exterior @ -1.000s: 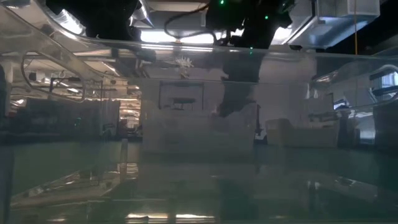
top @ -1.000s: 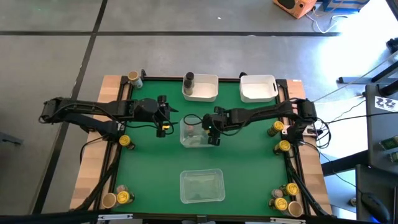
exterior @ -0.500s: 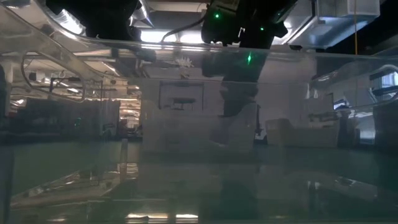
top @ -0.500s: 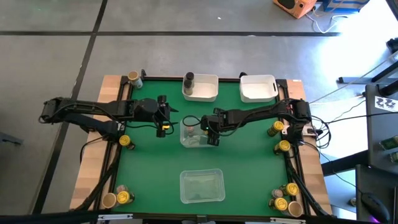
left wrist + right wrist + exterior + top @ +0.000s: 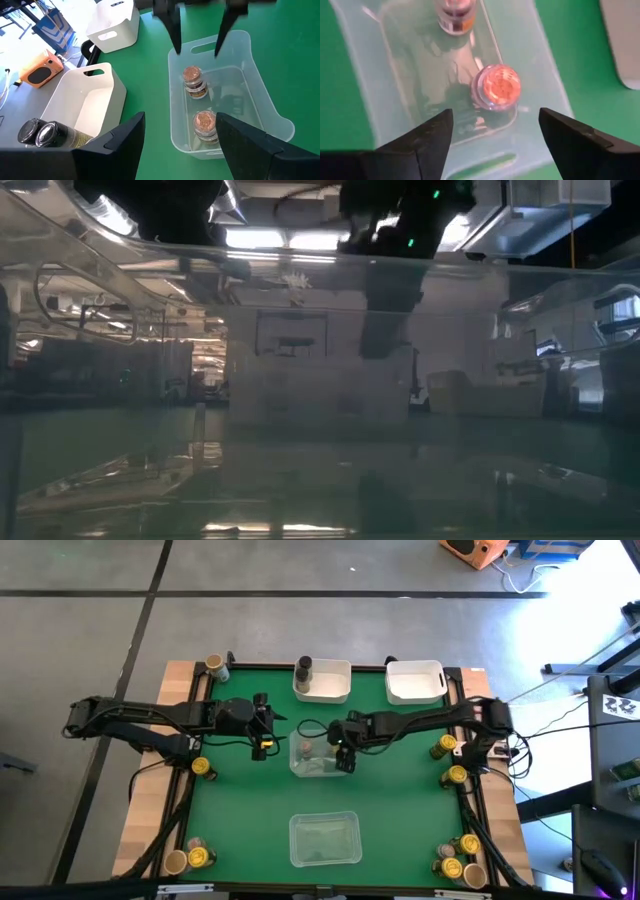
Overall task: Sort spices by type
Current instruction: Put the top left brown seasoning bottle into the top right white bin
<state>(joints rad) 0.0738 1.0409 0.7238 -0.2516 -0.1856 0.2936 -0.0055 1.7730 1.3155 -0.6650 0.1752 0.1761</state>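
Note:
Two reddish-brown-topped spice jars stand upright in the clear tray (image 5: 318,754) at mid-table: one jar (image 5: 192,82) nearer the right gripper, the other jar (image 5: 205,124) nearer the left gripper. My right gripper (image 5: 495,112) hangs open just above that tray, over one jar (image 5: 496,86); the left wrist view shows its gripper (image 5: 197,45) with spread fingers. My left gripper (image 5: 264,743) waits open left of the tray. Two taller dark-lidded jars sit in the left white bin (image 5: 330,688). Yellow-lidded jars (image 5: 200,768) and tan-lidded jars (image 5: 213,665) stand along the table's edges.
A second white bin (image 5: 416,681) sits at the far edge and a second clear tray (image 5: 324,838) near the front edge; the low view looks through that tray's walls. Jar clusters stand at the right edge (image 5: 452,760) and both near corners (image 5: 192,858) (image 5: 458,862).
My right gripper dipped down into the mid-table clear tray, then rose out of it and drew back slightly toward the table's right. My left arm kept still.

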